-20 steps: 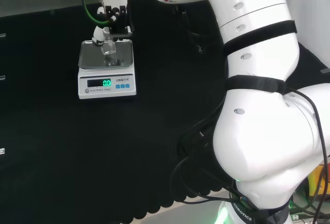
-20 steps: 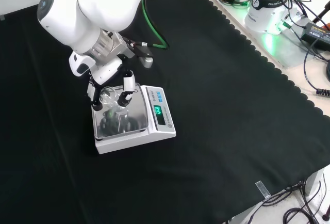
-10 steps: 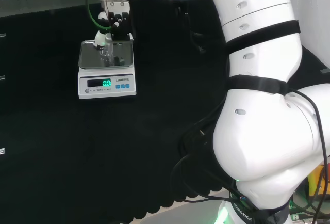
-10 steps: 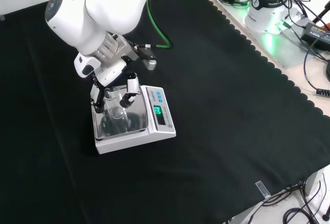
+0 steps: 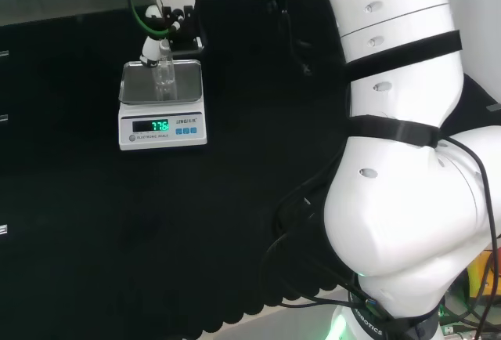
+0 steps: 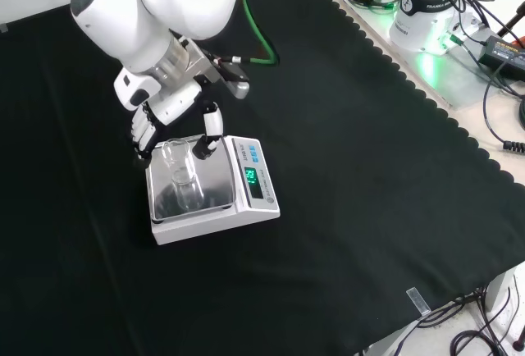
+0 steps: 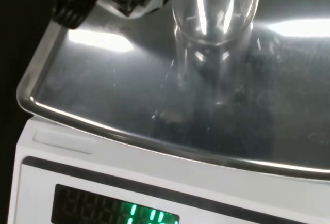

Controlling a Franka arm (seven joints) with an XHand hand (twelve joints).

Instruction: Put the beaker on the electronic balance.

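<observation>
Clear beaker [image 6: 183, 177] stands upright on steel pan of electronic balance [image 6: 256, 182], black-draped desk [image 6: 369, 167]. Robot hand [image 6: 168, 122] has lifted up and back since a second ago, fingers relaxed apart, gripping nothing. Green readout, zero earlier, now shows weight: placement looks complete, only retreat left.

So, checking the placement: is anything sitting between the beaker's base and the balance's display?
Nothing. In the front view the beaker stands on the balance's steel pan, and the pan between it and the display is bare. The hand is above.
</observation>
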